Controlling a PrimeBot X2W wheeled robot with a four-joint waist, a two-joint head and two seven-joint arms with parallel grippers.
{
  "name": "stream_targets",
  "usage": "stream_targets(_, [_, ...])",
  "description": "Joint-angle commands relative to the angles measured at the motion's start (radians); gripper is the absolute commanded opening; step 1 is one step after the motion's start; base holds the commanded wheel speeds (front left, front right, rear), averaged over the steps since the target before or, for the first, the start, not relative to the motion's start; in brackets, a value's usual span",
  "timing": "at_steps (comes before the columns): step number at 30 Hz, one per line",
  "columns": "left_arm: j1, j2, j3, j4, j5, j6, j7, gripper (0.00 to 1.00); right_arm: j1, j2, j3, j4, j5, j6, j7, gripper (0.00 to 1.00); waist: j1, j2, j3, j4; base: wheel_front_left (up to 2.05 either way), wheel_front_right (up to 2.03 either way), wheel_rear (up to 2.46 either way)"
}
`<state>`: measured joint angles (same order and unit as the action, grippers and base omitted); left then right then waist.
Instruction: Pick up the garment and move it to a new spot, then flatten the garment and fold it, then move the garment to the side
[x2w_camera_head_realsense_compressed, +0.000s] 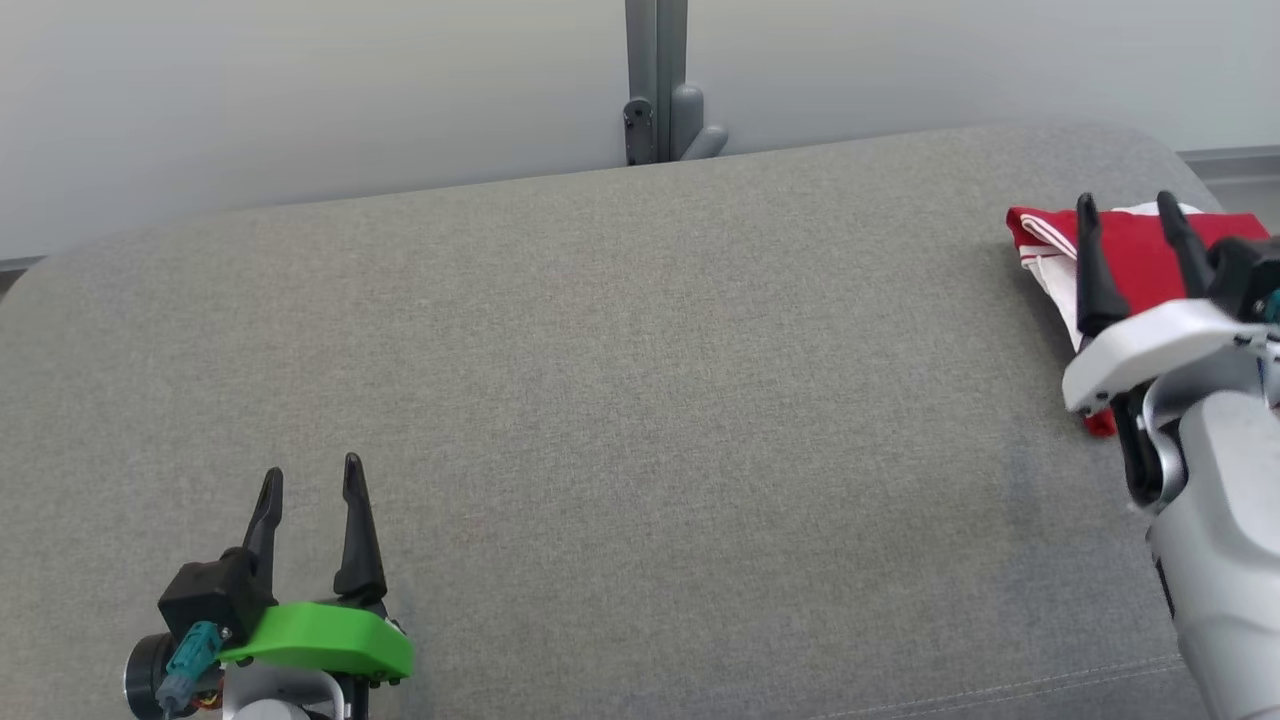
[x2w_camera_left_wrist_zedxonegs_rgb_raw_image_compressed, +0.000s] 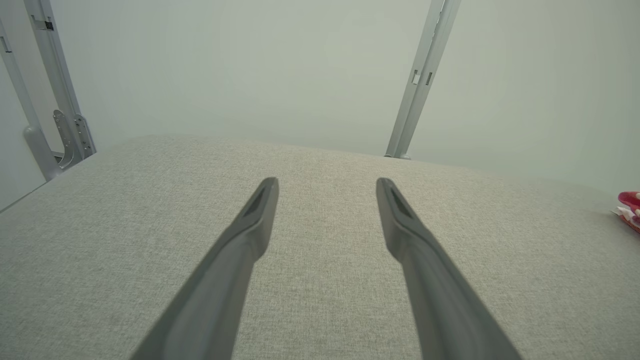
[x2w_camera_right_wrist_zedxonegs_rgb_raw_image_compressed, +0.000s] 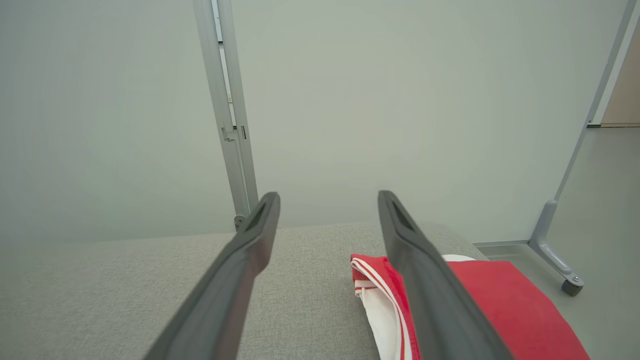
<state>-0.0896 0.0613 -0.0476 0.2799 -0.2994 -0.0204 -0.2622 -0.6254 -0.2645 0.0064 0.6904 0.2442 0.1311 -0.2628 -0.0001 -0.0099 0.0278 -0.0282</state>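
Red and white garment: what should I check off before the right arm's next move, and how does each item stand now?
1. The right gripper stands open, nothing between its fingers: ok.
2. It is close to the red and white garment: ok.
3. The garment lies folded at the right end of the grey cushion: ok.
4. Fingers touching the cloth: no.
5. The left gripper is open and far from the garment: ok.

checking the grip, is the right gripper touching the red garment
No: in the head view the right gripper overlaps the garment, but it is well above it.
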Motion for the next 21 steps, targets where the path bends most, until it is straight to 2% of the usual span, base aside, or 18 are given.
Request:
stream_targets(1, [0.015,0.000,0.002,0.004,0.001,0.004,-0.002,1.00,0.037,0.007,-0.001,-0.024,0.004,-0.001,-0.003,1.00,0.0001,0.0099,-0.043,0.029,0.00,0.00,0.00])
stream_targets(13, [0.063,-0.007,-0.022,0.021,-0.003,0.031,-0.002,1.00,0.428,0.171,-0.049,-0.399,-0.074,-0.001,0.042,1.00,0.0001,0.0099,-0.071,0.039,0.00,0.00,0.00])
stream_targets(21, [0.088,-0.009,-0.061,0.028,-0.002,0.035,-0.002,1.00,0.596,0.212,-0.002,-0.536,-0.113,-0.001,0.040,1.00,0.0001,0.0099,-0.080,0.050,0.00,0.00,0.00])
